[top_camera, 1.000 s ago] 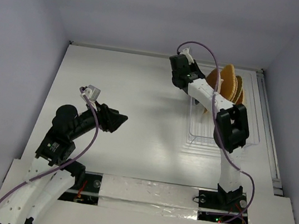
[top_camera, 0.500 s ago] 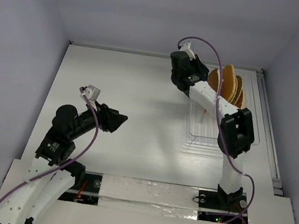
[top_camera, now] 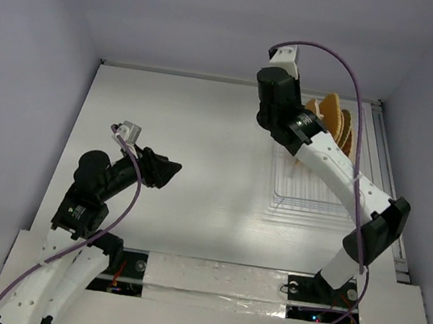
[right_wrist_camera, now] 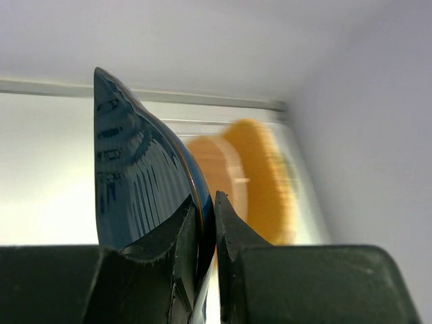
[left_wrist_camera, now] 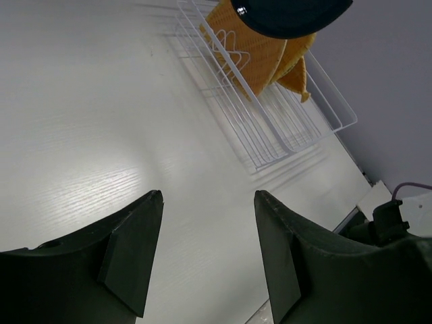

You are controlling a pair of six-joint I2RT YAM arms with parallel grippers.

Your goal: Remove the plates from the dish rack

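My right gripper (right_wrist_camera: 214, 209) is shut on the rim of the dark blue plate (right_wrist_camera: 135, 175) and holds it upright in the air. In the top view the right gripper (top_camera: 276, 89) is high, left of the rack's far end, and the blue plate is hidden under the wrist. Several orange-tan woven plates (top_camera: 333, 118) stand on edge at the far end of the white wire dish rack (top_camera: 321, 198). They also show in the left wrist view (left_wrist_camera: 260, 50) and blurred in the right wrist view (right_wrist_camera: 260, 175). My left gripper (top_camera: 173, 170) is open and empty above the bare table, left of the rack (left_wrist_camera: 270, 128).
The white table (top_camera: 205, 128) is walled at the back and both sides. A raised strip (top_camera: 389, 180) runs along the right edge beside the rack. The near half of the rack holds nothing. The right elbow (top_camera: 378, 227) hangs over the rack's near right corner.
The right gripper has risen and shifted slightly right with the blue plate, and its elbow has swung out to the right. The left arm has barely moved.
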